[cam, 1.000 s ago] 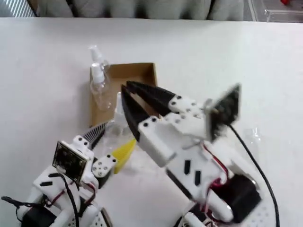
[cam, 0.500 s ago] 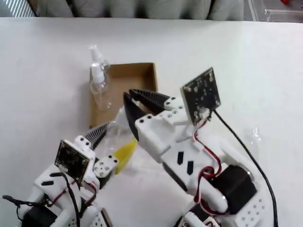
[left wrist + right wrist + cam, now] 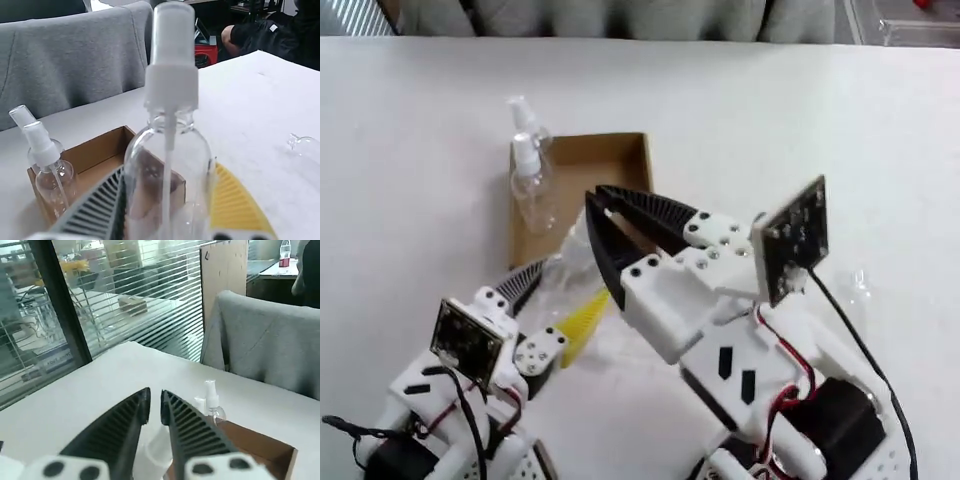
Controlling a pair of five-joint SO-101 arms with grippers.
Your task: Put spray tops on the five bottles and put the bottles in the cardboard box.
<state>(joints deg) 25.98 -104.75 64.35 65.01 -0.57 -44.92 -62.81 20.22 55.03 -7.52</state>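
Bottle (image 3: 167, 165) upright, clamped low on its clear body by the left gripper (image 3: 167, 202). Spray top (image 3: 171, 65) sitting on the neck, dip tube hanging down inside. Impossible to tell whether threaded home or merely resting there. Held just short of the near edge of the box (image 3: 590, 155), towards the near side of the table (image 3: 770, 110).

Right gripper (image 3: 155, 392) poised over the top, jaws narrow with a slim gap, clamping nothing as far as can be made out. White of the top visible beneath them in the right wrist view.

Probably the seating-and-tightening step for this bottle. To do it well:
- Keep the left grip firm and the bottle plumb, to stop any spin under torque.
- Bring the right jaws down square onto the collar, not the nozzle head.
- Close gently and twist in short turns.
- Release and re-grip rather than over-rotating the wrist.
- Watch for a cocked collar, a likely sign of cross-threading; back off and reseat if so.
- Only then carry the bottle across and lower it into the box.

Capped bottles (image 3: 527, 160), two of them, standing close together at the box's far left corner. Set this one down beside them without knocking either. Spare bottle (image 3: 858, 288), seemingly without a top, lying well off to the right on the table.
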